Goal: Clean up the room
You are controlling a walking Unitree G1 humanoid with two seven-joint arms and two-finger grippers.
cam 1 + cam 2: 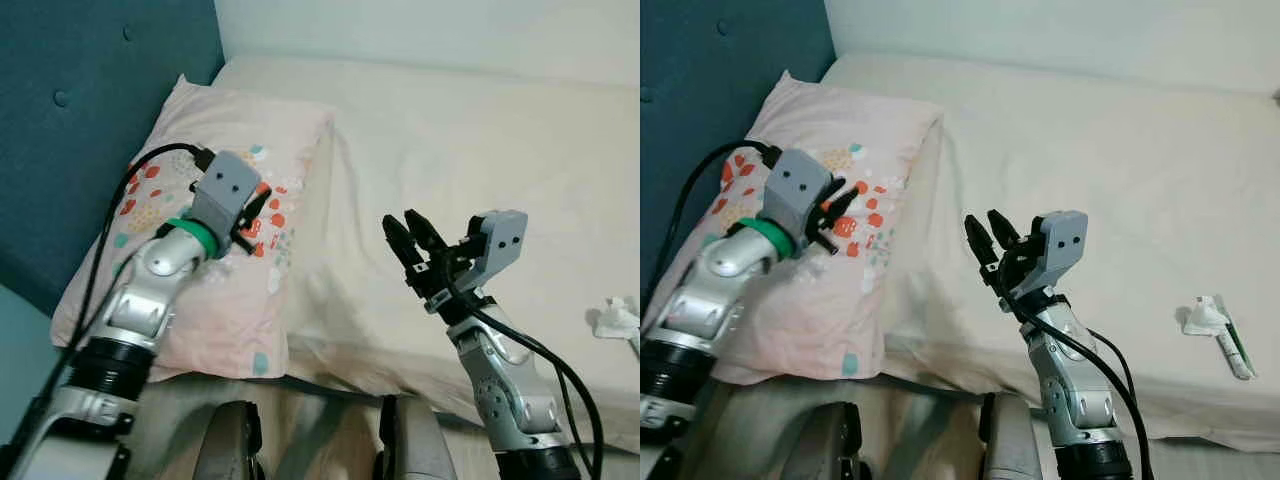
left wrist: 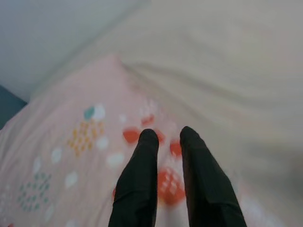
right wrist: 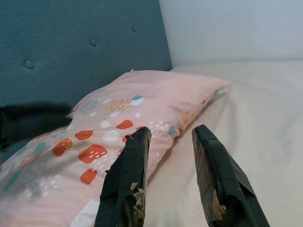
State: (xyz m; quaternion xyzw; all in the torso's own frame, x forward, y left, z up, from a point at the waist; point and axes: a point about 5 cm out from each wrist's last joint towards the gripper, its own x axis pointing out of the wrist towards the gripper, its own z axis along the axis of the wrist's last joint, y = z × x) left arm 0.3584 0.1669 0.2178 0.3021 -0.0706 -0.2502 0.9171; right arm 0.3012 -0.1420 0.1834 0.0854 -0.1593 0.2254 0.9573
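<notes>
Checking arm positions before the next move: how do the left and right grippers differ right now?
The left gripper hovers over the pink patterned pillow; the right gripper is raised over the cream bedsheet beside that pillow. The left gripper's fingers have only a narrow gap; the right gripper's fingers are spread wider. Both are empty, with two long black fingers.

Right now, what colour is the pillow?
The pillow is pale pink with red, teal, white blotches; clearest in right wrist view.
</notes>
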